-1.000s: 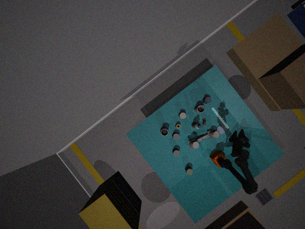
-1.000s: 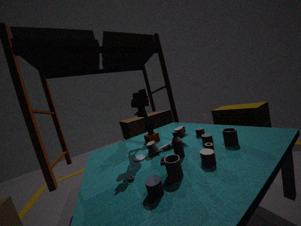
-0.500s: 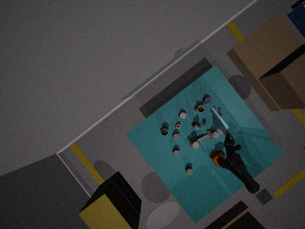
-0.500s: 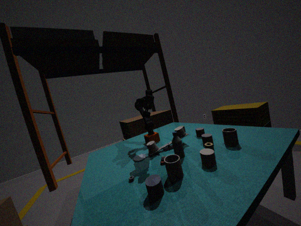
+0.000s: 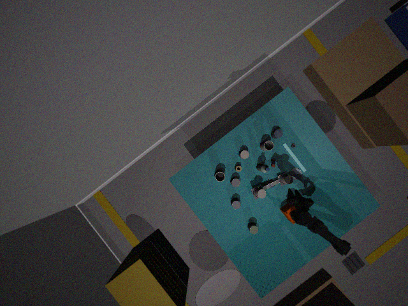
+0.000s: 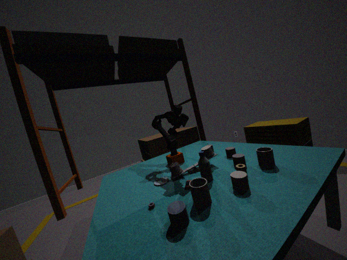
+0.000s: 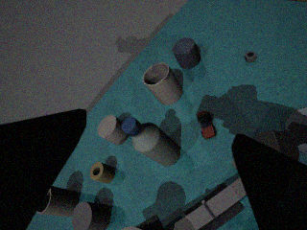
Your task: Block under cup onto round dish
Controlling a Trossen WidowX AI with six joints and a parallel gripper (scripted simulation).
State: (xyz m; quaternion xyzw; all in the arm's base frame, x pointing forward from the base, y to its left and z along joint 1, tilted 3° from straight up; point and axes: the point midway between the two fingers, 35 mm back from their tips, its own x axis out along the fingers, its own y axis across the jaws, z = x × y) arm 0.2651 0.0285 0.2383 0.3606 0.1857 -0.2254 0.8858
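The balance [image 5: 272, 183] [image 6: 191, 168] [image 7: 222, 201] carries one upside-down pale cup [image 5: 285, 178] [image 6: 175, 169] at its end near the dish and another cup [image 5: 261, 193] [image 6: 207, 151] at its far end. The beam looks lower at the dish end. The block is not visible. The pale round dish [image 6: 160, 181] lies beside the near cup; in the top view the arm's shadow partly covers it. My gripper [image 5: 300, 194] [image 6: 179, 127] [image 7: 161, 129] is open and empty, high above the table on the arm-base side of the balance.
A bottle with a blue cap [image 5: 263, 168] [image 6: 205, 168] [image 7: 155, 144] and a small red-and-black object [image 5: 273, 162] [image 7: 206, 126] stand close to the balance. An open mug [image 5: 268, 145] [image 6: 200, 193] [image 7: 164, 85], a bluish cylinder [image 5: 276, 132] [image 6: 178, 214] [image 7: 187, 53] and several pale cylinders stand farther out.
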